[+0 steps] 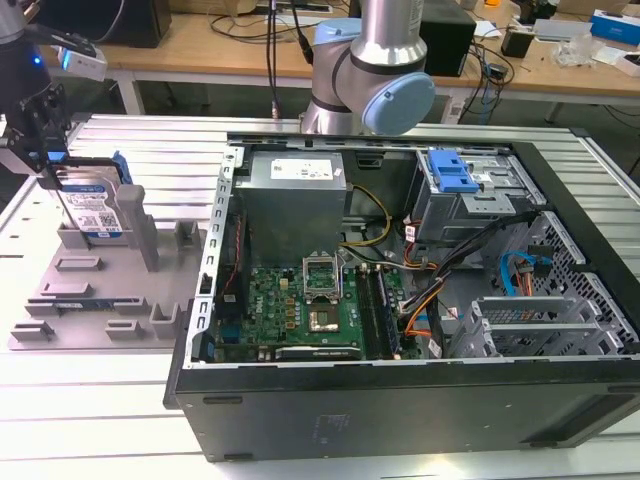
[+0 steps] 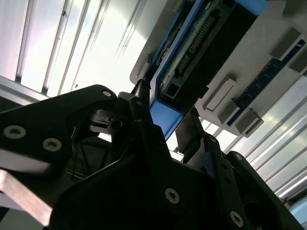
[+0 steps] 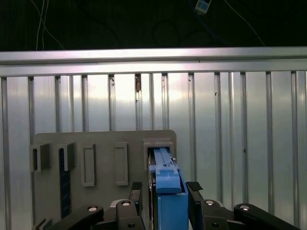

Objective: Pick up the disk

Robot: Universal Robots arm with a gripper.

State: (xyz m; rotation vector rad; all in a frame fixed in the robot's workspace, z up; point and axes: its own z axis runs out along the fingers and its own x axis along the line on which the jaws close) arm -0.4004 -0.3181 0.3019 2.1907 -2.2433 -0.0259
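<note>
Gripper [image 3: 165, 189], black and two-fingered, stands astride the flat silver-metal disk with blue side rails [image 3: 169, 201], one finger on each side; whether it already pinches I cannot tell. The disk stands upright in a slot of the grey plastic fixture plate [image 1: 95, 300] on the ribbed metal table [image 1: 150, 150], at 9 o'clock from the open black computer case [image 1: 400, 400] in the exterior view. I judge the step to be grasping; it calls for a firm closing. The exterior view shows the disk's label, the first wrist view its edge between the fingers.
</note>
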